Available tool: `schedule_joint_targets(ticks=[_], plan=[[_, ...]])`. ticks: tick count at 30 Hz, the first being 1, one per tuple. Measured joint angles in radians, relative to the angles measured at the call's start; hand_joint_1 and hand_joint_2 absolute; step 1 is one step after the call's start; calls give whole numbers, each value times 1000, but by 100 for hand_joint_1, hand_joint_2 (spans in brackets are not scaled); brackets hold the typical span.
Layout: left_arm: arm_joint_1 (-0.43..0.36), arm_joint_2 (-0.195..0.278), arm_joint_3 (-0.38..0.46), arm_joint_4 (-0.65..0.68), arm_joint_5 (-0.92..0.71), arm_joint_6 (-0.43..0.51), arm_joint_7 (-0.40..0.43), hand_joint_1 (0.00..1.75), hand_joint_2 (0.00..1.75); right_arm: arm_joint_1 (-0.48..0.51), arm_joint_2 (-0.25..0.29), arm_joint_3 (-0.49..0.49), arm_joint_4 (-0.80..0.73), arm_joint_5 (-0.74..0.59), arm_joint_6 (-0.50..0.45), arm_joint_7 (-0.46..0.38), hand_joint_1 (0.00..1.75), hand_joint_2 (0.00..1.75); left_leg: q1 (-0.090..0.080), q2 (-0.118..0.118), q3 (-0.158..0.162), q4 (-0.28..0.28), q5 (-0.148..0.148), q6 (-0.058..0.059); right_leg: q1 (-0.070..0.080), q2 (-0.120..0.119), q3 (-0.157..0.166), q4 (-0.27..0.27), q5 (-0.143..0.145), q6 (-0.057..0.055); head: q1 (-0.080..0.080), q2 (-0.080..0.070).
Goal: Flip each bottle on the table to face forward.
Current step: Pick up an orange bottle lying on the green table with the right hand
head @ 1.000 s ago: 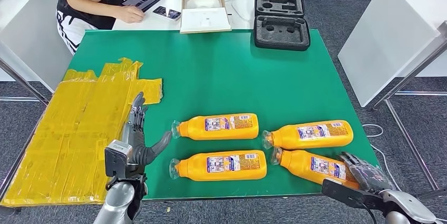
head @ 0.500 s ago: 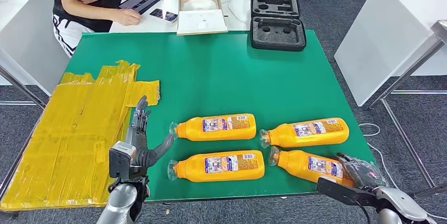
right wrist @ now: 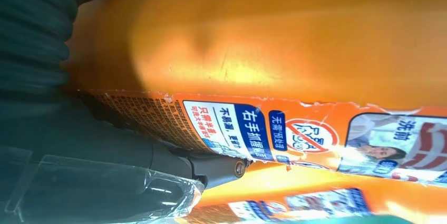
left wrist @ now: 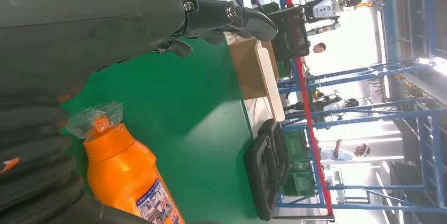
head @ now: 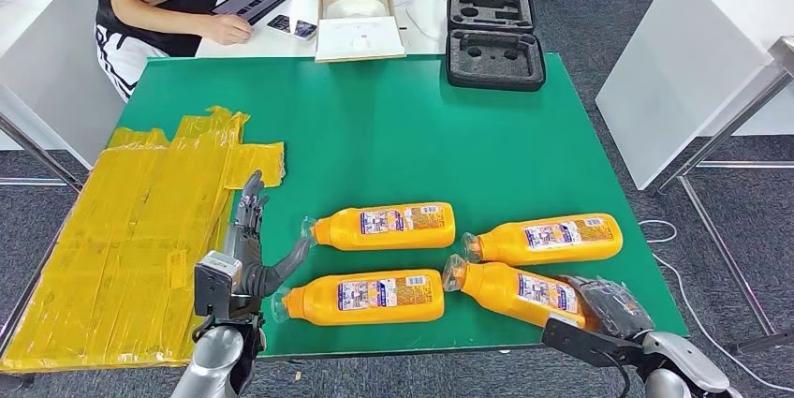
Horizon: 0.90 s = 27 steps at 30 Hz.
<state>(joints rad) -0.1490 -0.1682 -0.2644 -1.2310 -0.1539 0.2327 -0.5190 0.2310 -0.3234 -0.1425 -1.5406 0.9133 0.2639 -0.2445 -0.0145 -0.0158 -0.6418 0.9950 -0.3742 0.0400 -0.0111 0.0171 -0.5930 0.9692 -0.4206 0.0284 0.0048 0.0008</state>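
Four orange bottles lie on their sides on the green counter. The right hand holds the near-right bottle at its base, fingers wrapped against its label; the bottle stretches toward 10 o'clock from that hand. The left hand is empty, fingers spread wide, with the near-left bottle just beside it at 4 o'clock and the far-left bottle at 2 o'clock. The far-right bottle lies at 12 o'clock from the held one.

Orange bottle against the right hand

The orange bottle spans the view; its printed label has torn edges; the right hand, fingers plastic-wrapped, touches it.
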Motion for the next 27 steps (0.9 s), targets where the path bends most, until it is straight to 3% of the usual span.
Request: schedule_joint_targets(ticks=[10, 14, 27], plan=[[-2, 0, 0, 3, 0, 0, -1, 0, 175, -3, 30, 1, -8, -2, -14, -10, 175, 175, 0, -1, -3, 0, -1, 0, 0, -1, -2, 0, -1, 1, 0, 0], [-1, 0, 0, 3, -1, 6, 1, 0, 175, -8, 52, -12, -14, -18, -62, -31, 175, 175, 0, -1, -4, 0, -1, 0, 0, -1, -3, 0, -1, 1, 0, 0], [12, -16, 1, 3, -41, 31, 15, 0, 175, -51, 264, -92, -112, -244, -312, -21, 175, 175, 0, -4, -5, 0, -1, 0, 0, -2, -4, 0, -2, 0, 0, 0]])
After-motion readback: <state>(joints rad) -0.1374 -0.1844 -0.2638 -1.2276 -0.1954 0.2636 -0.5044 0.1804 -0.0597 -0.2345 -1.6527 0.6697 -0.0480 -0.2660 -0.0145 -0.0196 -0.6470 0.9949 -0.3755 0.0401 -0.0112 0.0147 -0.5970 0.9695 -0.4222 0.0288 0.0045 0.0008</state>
